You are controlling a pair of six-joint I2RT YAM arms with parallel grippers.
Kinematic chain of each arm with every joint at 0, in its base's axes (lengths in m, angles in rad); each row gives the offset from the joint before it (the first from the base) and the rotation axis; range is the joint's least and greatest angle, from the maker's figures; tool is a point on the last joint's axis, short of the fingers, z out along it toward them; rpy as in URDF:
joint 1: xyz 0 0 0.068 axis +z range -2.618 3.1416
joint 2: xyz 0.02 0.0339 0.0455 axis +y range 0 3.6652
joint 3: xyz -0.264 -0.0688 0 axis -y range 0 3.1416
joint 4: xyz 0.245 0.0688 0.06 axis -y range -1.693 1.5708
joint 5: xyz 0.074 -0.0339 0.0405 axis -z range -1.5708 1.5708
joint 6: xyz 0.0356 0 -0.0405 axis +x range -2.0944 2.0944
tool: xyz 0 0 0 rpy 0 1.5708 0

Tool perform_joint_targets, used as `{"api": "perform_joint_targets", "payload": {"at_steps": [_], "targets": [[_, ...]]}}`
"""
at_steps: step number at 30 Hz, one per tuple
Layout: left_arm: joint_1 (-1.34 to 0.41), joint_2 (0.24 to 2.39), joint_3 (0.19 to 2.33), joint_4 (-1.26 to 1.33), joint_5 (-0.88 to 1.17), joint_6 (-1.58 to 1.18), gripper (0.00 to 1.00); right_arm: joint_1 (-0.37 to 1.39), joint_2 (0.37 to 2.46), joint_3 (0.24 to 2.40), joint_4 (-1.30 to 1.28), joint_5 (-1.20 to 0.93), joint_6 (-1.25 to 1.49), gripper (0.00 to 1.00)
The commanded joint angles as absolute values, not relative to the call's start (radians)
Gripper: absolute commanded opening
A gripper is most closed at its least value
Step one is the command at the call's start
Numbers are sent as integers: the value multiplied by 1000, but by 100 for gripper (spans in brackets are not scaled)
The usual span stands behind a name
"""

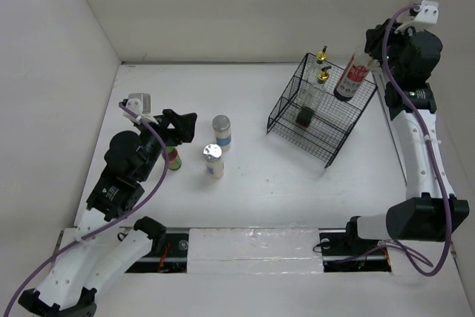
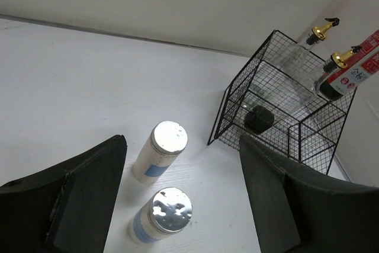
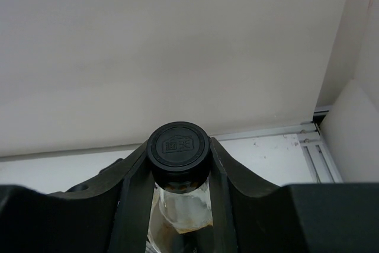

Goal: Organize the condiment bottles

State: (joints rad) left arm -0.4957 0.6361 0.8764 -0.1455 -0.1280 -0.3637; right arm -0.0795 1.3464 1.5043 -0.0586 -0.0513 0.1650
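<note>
Currently: my right gripper [image 1: 365, 56] clamped on red-labelled bottle [image 1: 350, 79], upper right over basket [image 1: 332, 146]; my left gripper [image 1: 181, 127] wide open, left of centre.

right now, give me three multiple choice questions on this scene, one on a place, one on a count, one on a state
1. Where are the silver-lidded jars? A in the basket; B on the table; C in a hand.
2. How many gold-pourer bottles are in the basket? A one; B three; C two.
3. The right hand is: A shut on the black-capped bottle; B open; C shut on a jar.
Answers: 1 B, both stand on the table left of the basket. 2 C, two gold spouts show inside the wire. 3 A, it clamps the neck under the black cap.
</note>
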Motion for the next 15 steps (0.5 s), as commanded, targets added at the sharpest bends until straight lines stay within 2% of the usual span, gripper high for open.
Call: {"api": "perform_joint_targets", "payload": {"at_steps": [1, 15], "targets": [[-492, 647, 884, -95, -129, -351, 73, -87, 1321, 1503, 155, -18, 169, 17], [-492, 657, 884, -95, -129, -351, 73, -78, 1289, 1272, 299, 21, 169, 17]]}}
